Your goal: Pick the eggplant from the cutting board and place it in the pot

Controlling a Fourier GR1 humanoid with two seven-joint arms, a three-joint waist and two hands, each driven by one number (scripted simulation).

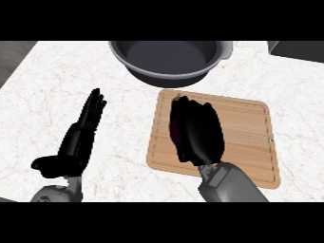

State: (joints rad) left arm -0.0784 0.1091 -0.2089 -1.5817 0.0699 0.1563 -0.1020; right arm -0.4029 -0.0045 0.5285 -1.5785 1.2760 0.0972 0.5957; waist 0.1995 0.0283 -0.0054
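Your right hand (201, 135) lies flat along the eggplant (176, 124) on the cutting board (245, 137), fingers straight, together. Curl them fully round it before lifting toward the pot (170, 59).

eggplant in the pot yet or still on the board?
On the cutting board: the eggplant lies under the right hand. The pot holds nothing.

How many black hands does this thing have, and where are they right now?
2. The left hand is over the bare counter left of the cutting board, fingers straight. The right hand lies over the eggplant on the board, hiding most of it.
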